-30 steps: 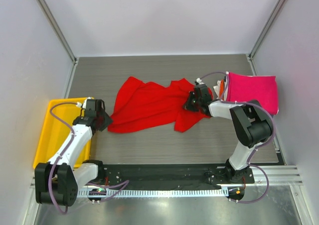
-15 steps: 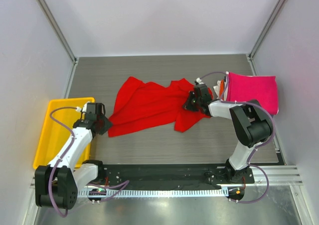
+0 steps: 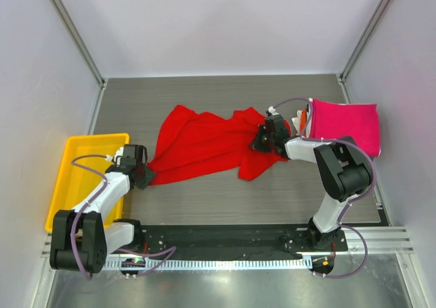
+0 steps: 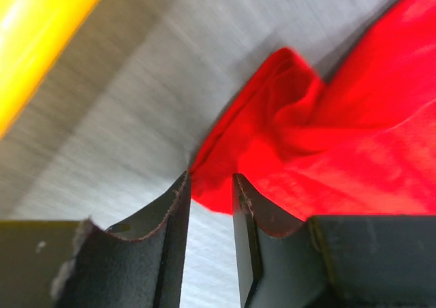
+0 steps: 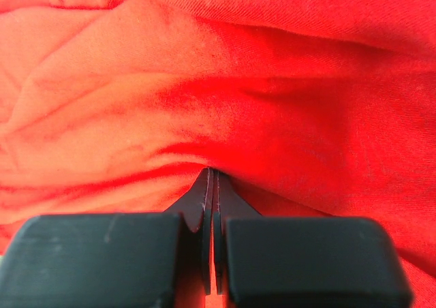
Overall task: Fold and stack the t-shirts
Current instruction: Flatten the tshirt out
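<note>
The left jaws stand narrowly parted, low over the bench (image 3: 225, 199), with the near corner of the red t-shirt (image 3: 197, 148) right at their tips and the yellow tray (image 3: 75, 168) to their left. Farther off, the right jaws are pinched together on a fold of that shirt. Just right of them lies a folded magenta-pink t-shirt (image 3: 347, 125).
</note>
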